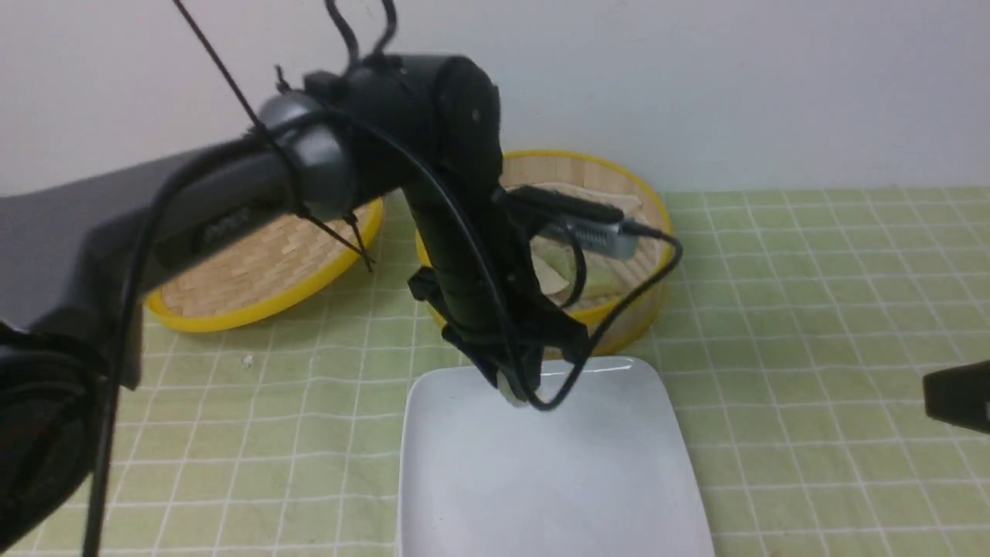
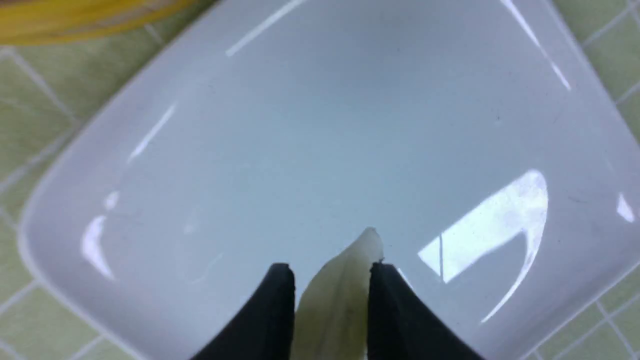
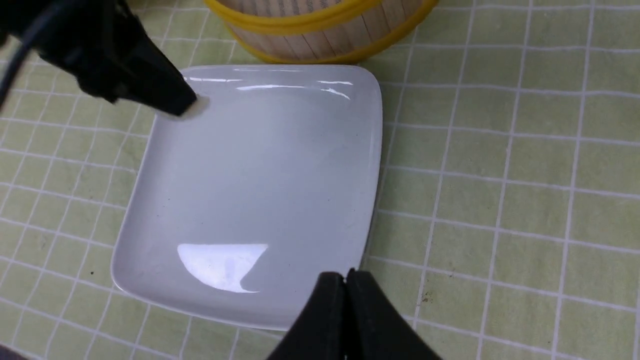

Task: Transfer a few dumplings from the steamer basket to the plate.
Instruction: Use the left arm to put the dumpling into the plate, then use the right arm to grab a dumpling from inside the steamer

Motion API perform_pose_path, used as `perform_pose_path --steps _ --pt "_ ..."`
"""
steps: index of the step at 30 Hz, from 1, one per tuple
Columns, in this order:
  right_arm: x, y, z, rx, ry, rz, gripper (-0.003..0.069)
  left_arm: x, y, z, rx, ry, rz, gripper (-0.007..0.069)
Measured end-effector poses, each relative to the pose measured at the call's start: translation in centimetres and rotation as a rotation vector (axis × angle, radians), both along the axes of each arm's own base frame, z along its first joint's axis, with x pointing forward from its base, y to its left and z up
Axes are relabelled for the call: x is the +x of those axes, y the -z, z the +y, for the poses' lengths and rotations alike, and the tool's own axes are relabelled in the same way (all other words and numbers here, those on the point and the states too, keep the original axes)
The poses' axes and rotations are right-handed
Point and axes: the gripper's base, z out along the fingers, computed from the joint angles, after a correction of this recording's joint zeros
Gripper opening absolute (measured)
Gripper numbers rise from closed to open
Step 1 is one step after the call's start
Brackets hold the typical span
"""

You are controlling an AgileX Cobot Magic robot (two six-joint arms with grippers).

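reaching steeply down, the left gripper (image 2: pixel 331 271) pinches a dumpling (image 2: pixel 336 306) over the plate (image 2: pixel 300 125).

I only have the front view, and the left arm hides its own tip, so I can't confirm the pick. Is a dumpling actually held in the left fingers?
Observer: Yes. The left wrist view shows a pale dumpling clamped between the fingers of the left gripper, above the plate.
Operator: Is anything lying on the plate? My view cuts off its near end.
Observer: No. The right wrist view shows the whole plate, and no dumpling lies on it.
Operator: And the right gripper? I only see a black edge of it.
Observer: The right gripper has its fingers shut with nothing between them.
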Motion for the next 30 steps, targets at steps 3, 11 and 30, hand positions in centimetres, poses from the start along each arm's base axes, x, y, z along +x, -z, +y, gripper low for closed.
perform_pose_path --steps 3,11,30 --pt "0.0 0.0 0.0 -0.002 -0.003 -0.002 -0.0015 0.0 2.4 -0.9 0.033 0.030 0.042 0.0165" --pt "0.3 -0.3 0.0 -0.003 0.005 -0.052 -0.0015 0.3 4.3 -1.0 0.082 0.038 0.055 0.0322" --pt "18.0 -1.6 5.6 -0.134 -0.223 -0.004 -0.0006 -5.6 -11.5 7.0 0.079 -0.139 -0.326 -0.0006"
